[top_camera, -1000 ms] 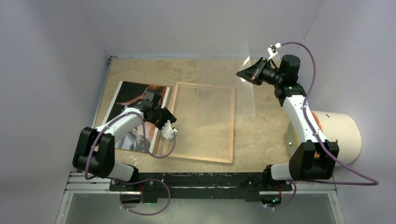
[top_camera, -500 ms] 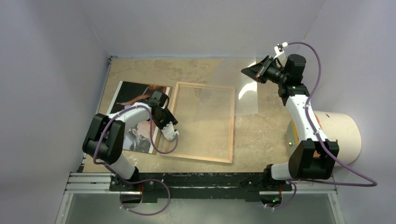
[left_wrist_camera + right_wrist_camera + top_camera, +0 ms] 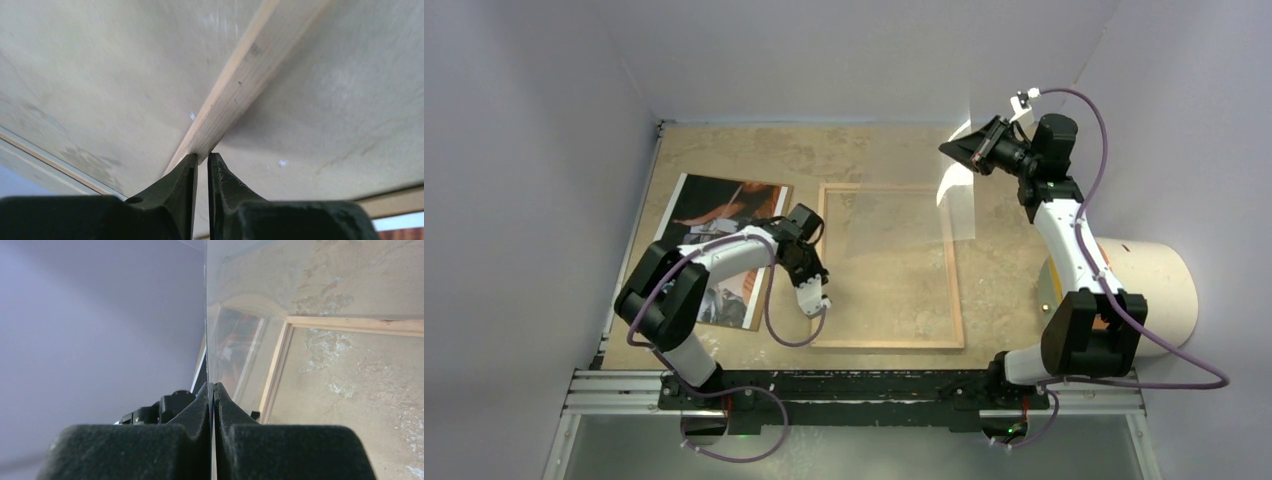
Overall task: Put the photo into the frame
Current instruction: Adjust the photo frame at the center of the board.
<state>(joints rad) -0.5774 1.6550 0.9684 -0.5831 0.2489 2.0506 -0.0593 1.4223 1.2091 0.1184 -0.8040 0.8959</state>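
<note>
The frame (image 3: 955,280), wood-coloured face up, lies flat at the middle of the table. The photo (image 3: 714,210) lies flat to its left, partly under my left arm. My left gripper (image 3: 814,250) is down on the frame's left rail. In the left wrist view the rail (image 3: 240,85) runs away from my left gripper (image 3: 202,159), whose jaws are pinched to a narrow slit on it. My right gripper (image 3: 961,156) is raised at the back right. It is shut on the edge of a clear sheet (image 3: 959,205) that hangs upright, its edge showing between my right gripper's (image 3: 213,386) pads.
A cream cylinder (image 3: 1159,290) stands off the table's right side beside the right arm. Pale walls close in the table (image 3: 874,150) at the left, back and right. The arms' mounting rail (image 3: 854,385) runs along the near edge.
The frame has slid right, away from the photo, and turned square to the table. My left gripper moved right with it and its jaws narrowed. The right gripper shifted slightly with the sheet.
</note>
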